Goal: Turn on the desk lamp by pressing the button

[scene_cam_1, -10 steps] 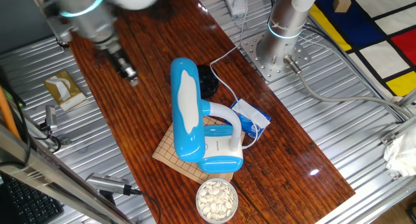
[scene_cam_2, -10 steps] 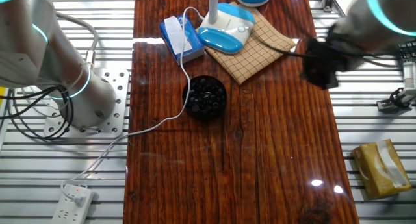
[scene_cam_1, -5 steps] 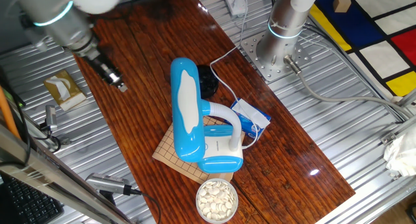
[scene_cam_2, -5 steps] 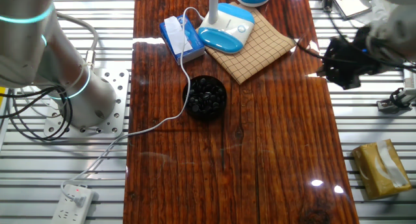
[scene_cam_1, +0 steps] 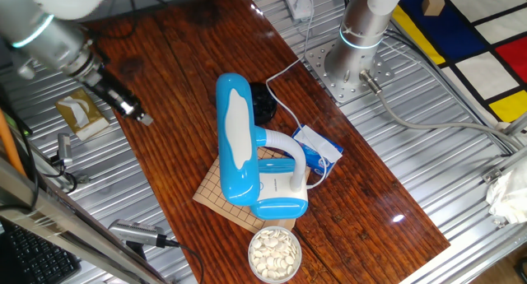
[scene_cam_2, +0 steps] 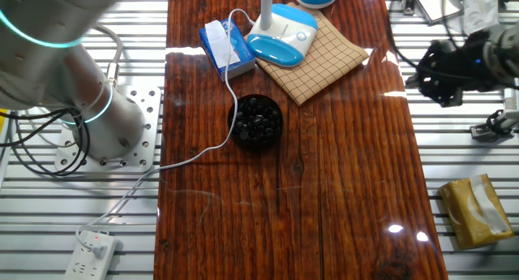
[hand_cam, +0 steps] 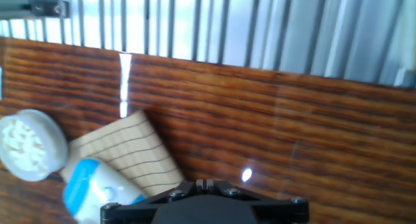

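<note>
**Hanging off the table's edge, far from the lamp**

The gripper (scene_cam_1: 136,113) sits over the wooden table's (scene_cam_1: 189,62) far edge, well apart from the desk lamp (scene_cam_1: 247,148); whether its fingers are parted I cannot tell. The lamp stands on a checked mat (scene_cam_2: 324,61), its base (scene_cam_2: 282,35) beside a small blue-white packet (scene_cam_2: 223,45), likely so the cord (scene_cam_2: 203,150) reaches. A bowl of white pieces (scene_cam_1: 274,253) touches the mat's corner; a bowl of dark pieces (scene_cam_2: 258,120) lies near the base. Bare wood between arm and lamp leaves an open approach, I judge; the long head overhangs and may crowd a descent.
</note>
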Controlling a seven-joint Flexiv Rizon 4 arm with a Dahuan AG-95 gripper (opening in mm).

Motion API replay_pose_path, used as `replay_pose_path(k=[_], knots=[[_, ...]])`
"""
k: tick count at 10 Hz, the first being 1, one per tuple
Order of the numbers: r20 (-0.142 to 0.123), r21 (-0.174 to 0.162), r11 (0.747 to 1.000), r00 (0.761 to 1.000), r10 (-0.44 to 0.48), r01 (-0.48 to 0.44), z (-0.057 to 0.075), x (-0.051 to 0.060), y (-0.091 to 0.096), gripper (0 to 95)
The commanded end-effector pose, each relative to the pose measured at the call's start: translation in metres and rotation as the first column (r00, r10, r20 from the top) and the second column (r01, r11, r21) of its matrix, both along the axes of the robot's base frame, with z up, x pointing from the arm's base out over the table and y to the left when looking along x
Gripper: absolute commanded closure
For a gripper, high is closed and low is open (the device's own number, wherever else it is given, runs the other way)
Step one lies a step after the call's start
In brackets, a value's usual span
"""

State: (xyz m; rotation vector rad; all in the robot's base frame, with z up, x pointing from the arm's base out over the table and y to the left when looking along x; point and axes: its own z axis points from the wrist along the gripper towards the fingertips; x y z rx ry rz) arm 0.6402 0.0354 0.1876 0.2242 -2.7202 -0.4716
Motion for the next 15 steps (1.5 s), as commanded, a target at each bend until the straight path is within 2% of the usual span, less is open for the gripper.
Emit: replay_pose_path(k=[1,3,6,9,11,13,14,15], knots=[[0.062,-0.015,0.999,0.997,-0.044,0.045,-0.011,-0.004,0.012,95.0],[0.070,-0.023,0.998,0.995,-0.064,0.066,-0.016,-0.016,0.023,95.0],[0.064,-0.033,0.995,0.994,-0.090,0.092,-0.022,-0.029,0.040,95.0],[0.049,-0.040,0.994,0.994,-0.097,0.099,-0.028,-0.039,0.051,95.0],[0.049,-0.032,0.996,0.995,-0.086,0.087,-0.036,-0.046,0.051,95.0],[0.047,-0.027,0.996,0.995,-0.085,0.086,-0.045,-0.048,0.052,95.0],[0.049,-0.010,0.996,0.995,-0.092,0.093,-0.052,-0.051,0.051,95.0],[0.047,-0.002,0.995,0.994,-0.097,0.097,-0.052,-0.051,0.051,95.0]])
